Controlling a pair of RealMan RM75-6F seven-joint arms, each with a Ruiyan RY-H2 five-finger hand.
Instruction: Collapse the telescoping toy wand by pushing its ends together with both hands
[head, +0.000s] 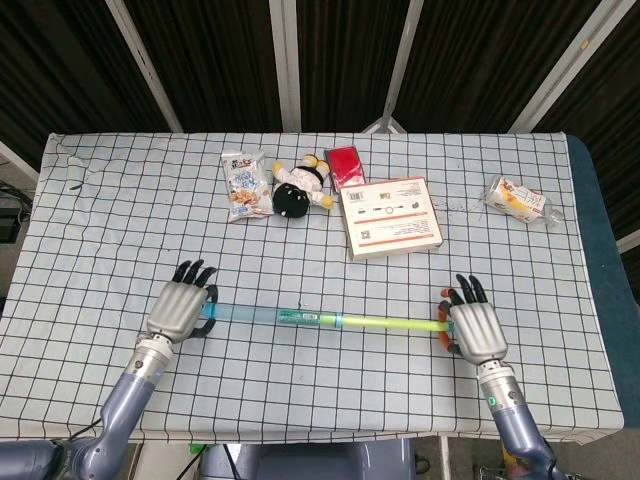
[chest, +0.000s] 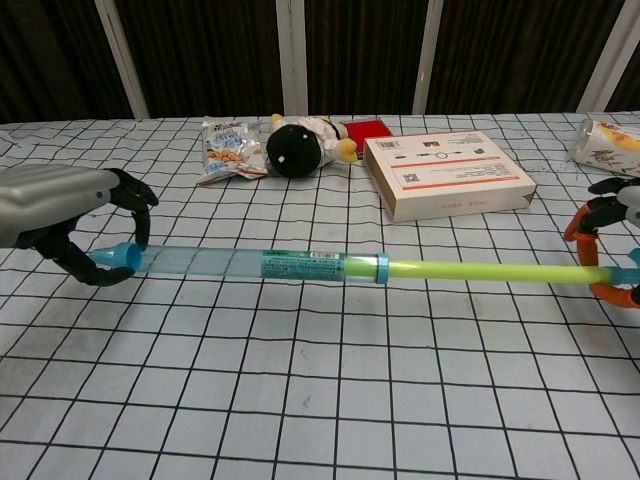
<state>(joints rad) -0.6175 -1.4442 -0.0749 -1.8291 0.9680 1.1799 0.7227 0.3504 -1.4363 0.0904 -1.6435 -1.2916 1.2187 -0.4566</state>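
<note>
The toy wand (head: 320, 319) lies across the near part of the checked table (head: 120, 230), a clear blue tube (chest: 200, 262) on the left and a thin green rod (chest: 480, 272) on the right. My left hand (head: 178, 309) curls around the blue end cap (chest: 118, 257). My right hand (head: 474, 329) grips the blue handle (chest: 590, 240) at the other end. In the chest view the left hand (chest: 62, 214) is at the left edge and the right hand (chest: 620, 205) only partly shows at the right edge.
Along the far side lie a snack packet (head: 242, 185), a black-and-white plush toy (head: 297, 190), a red box (head: 345, 163) and a white carton (head: 391, 217). Another wrapped packet (head: 520, 200) sits at the far right near the table edge.
</note>
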